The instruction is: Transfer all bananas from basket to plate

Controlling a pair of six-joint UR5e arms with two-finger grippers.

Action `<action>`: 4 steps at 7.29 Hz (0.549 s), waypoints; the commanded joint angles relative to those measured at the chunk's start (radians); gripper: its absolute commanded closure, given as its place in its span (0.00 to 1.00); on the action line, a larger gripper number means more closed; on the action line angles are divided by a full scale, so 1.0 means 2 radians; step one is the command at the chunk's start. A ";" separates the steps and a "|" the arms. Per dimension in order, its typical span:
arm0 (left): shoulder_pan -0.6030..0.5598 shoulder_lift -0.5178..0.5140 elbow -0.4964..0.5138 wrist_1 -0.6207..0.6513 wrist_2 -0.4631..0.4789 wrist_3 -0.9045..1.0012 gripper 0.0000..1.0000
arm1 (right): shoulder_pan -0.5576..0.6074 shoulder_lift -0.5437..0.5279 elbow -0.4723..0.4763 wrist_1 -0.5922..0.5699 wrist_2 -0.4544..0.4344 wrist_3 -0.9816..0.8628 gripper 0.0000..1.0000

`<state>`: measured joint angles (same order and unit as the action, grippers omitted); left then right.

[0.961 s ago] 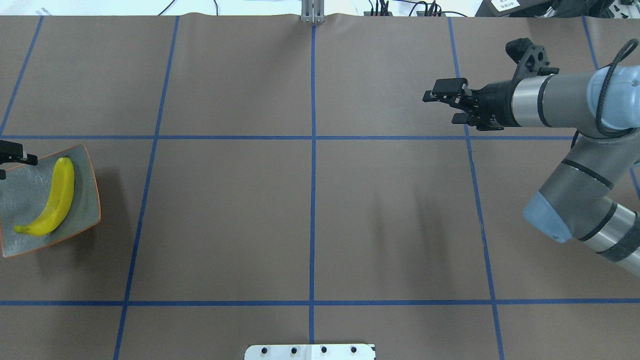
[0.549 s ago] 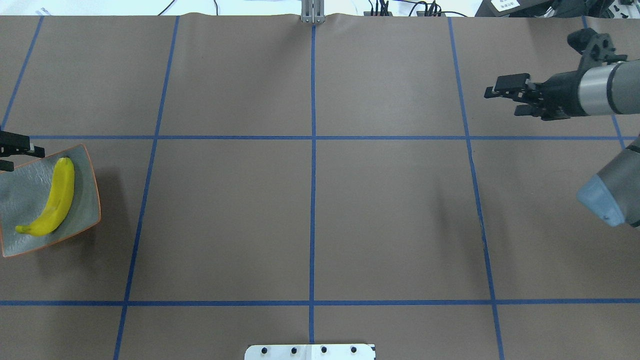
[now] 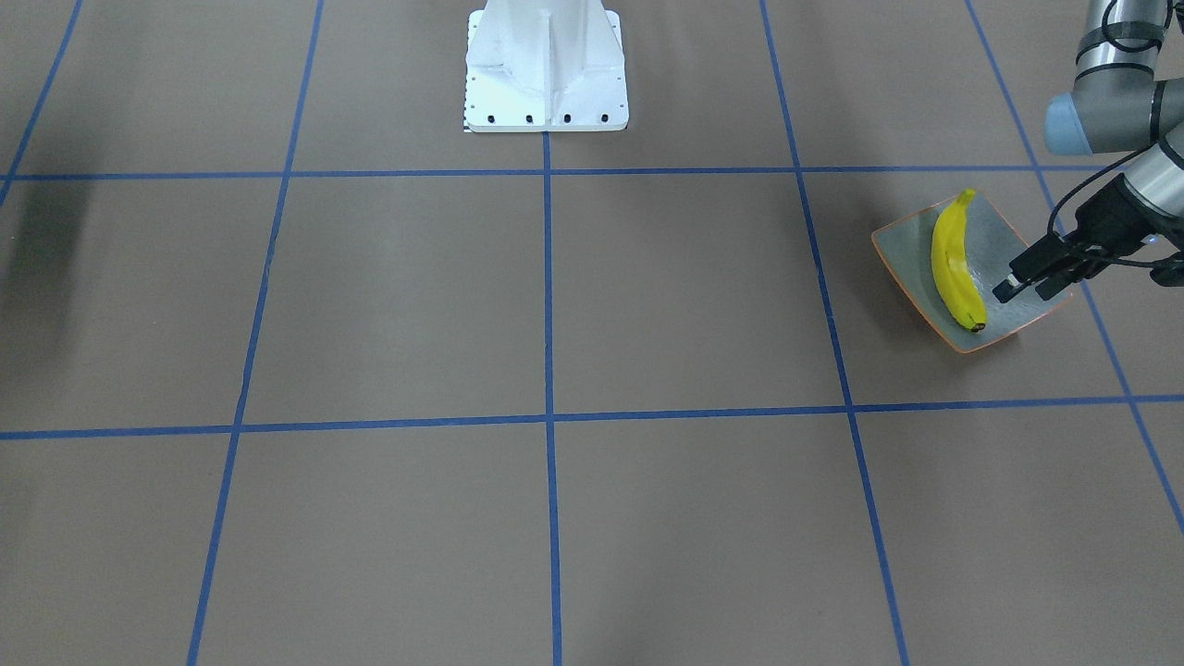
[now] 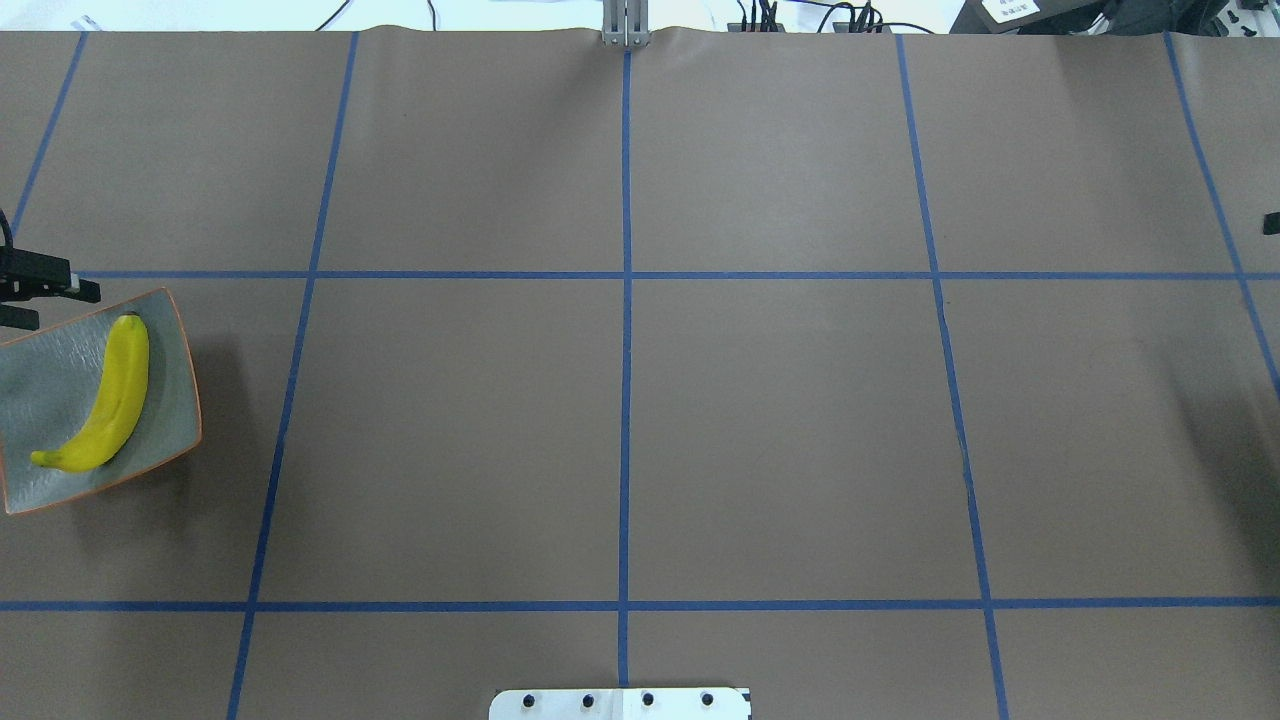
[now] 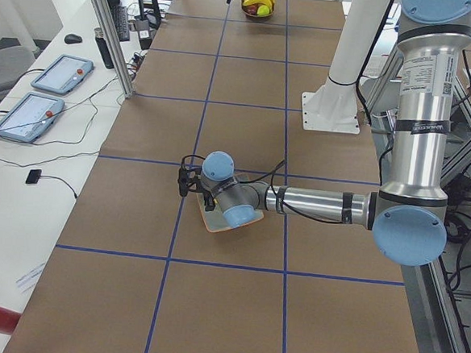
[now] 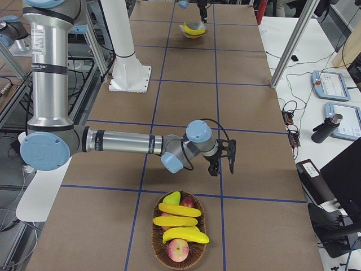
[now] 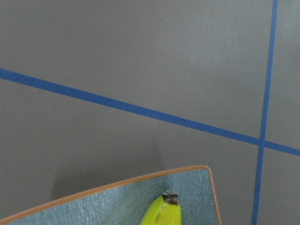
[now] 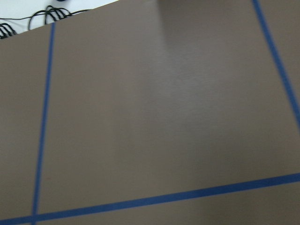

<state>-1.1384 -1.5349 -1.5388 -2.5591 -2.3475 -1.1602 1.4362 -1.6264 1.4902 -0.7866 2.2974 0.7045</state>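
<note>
Now | left claw (image 3: 1025, 280) apart | banana (image 3: 953, 268) just beside it, on plate (image 3: 911, 259) | right claw (image 6: 224, 162) apart

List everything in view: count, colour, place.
square grey-green plate, orange rim: one, table's left end.
oval woven basket: one, brown, table's right end.
curved yellow bananas: four; one on plate, three in basket.
other fruit: at least three, red or green, in basket.
brown table cover: one, blue tape grid.
white robot pedestal: one, rear middle.
left gripper: black, open, empty, at plate's far edge.
right gripper: black, near basket; open.
</note>
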 commanded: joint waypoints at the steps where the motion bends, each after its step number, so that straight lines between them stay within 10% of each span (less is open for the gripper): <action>1: 0.000 -0.001 0.001 -0.001 0.000 -0.001 0.01 | 0.092 -0.029 -0.035 -0.053 0.075 -0.129 0.00; 4: 0.000 -0.006 0.004 -0.001 0.000 0.000 0.01 | 0.103 -0.097 -0.040 -0.058 0.073 -0.224 0.00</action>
<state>-1.1375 -1.5448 -1.5330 -2.5615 -2.3470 -1.1614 1.6290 -1.7654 1.4221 -0.8972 2.4423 0.3333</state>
